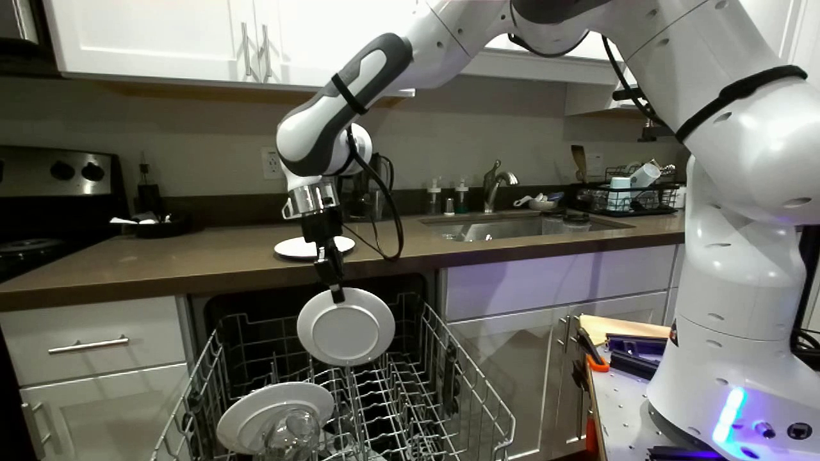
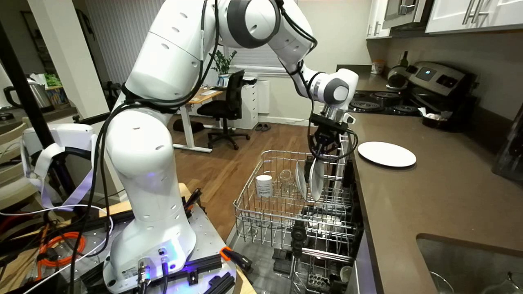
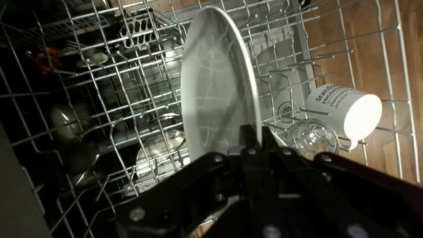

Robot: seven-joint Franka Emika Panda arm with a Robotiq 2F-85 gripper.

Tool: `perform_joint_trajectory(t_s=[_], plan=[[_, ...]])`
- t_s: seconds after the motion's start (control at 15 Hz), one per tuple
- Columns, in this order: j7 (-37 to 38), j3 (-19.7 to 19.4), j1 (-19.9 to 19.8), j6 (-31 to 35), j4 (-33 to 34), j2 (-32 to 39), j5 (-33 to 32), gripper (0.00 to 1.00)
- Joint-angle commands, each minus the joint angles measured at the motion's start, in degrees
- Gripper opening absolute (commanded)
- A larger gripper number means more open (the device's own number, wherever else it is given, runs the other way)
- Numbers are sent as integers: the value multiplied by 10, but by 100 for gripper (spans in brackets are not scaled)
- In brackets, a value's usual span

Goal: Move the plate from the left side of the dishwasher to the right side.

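Note:
The small white plate (image 1: 346, 330) hangs nearly upright from my gripper (image 1: 337, 296), over the back middle of the pulled-out dishwasher rack (image 1: 469, 363). It shows edge-on in an exterior view (image 2: 316, 179) and large in the wrist view (image 3: 216, 82). In the wrist view the fingertips (image 3: 259, 137) are shut on its rim, one on each face. In an exterior view the gripper (image 2: 320, 152) is partly hidden by cables. I cannot tell whether the plate's lower edge touches the tines. The dishwasher rack also shows in the wrist view (image 3: 132, 99).
Another white plate (image 1: 269, 410) leans in the rack at the front left, beside a clear glass (image 1: 295, 430). A white mug (image 3: 340, 109) lies near the glass (image 3: 310, 137). A white dish (image 2: 387, 154) lies on the counter (image 2: 408, 196) above the dishwasher.

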Motion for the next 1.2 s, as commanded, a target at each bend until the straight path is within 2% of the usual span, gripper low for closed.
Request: perform_joint_trajectory(t_s=[0.0, 0.33, 1.0, 1.13], plan=[[-50, 6, -15, -37, -22, -27, -9, 2], [-86, 2, -21, -57, -42, -41, -18, 2], [-100, 9, -17, -13, -153, -111, -4, 2], [-89, 10, -12, 26, -187, -132, -2, 2]])
